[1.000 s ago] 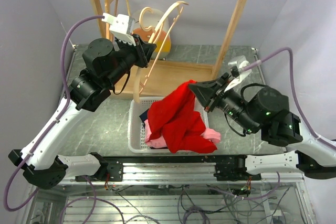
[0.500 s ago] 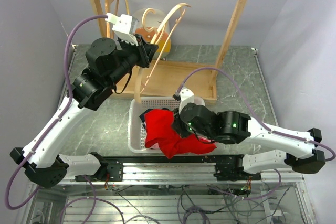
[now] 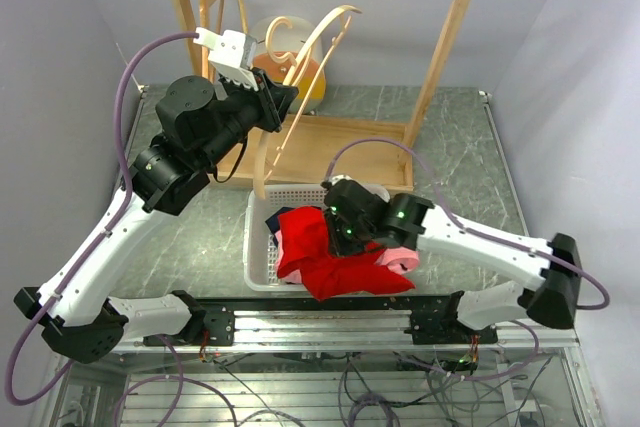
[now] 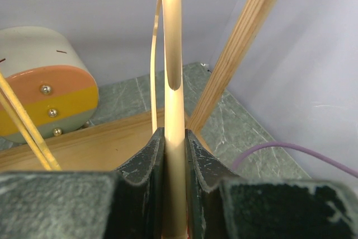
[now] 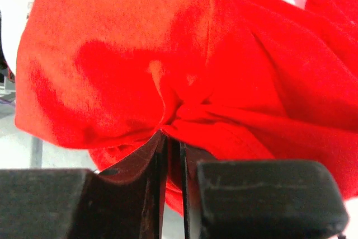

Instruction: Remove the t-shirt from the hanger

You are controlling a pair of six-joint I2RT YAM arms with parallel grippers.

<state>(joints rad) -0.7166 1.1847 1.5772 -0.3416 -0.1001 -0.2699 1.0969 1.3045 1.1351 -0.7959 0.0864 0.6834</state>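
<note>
Grey marbled table (image 3: 460, 137) runs between lavender walls (image 3: 80, 27), and at its back stands a tall wooden clothes rack (image 3: 440, 57) on a flat wooden base. Nearer the arms sits a white slotted basket (image 3: 258, 237). The red t-shirt (image 3: 310, 247) lies crumpled in it, off the hanger, with part of it spilling over the basket's near rim. A pink garment (image 3: 405, 259) shows beside it on the right and a dark item (image 3: 275, 219) peeks out at the back left. The right gripper (image 3: 340, 232) is down on the heap. In the right wrist view its fingers stand almost together with only a thin slit between them, and a gathered fold of the red cloth (image 5: 140, 43) is pinched at their tips (image 5: 170, 138). The bare wooden hanger (image 3: 310, 57) is raised in front of the rack, well apart from the shirt, in the left gripper (image 3: 275, 97). From the left wrist, both fingers press flat against one slim pale arm of the hanger (image 4: 172, 54), clamping it upright between them (image 4: 173, 138). Behind it, by the rack, is a rounded cream, orange and yellow object (image 4: 39, 88).
</note>
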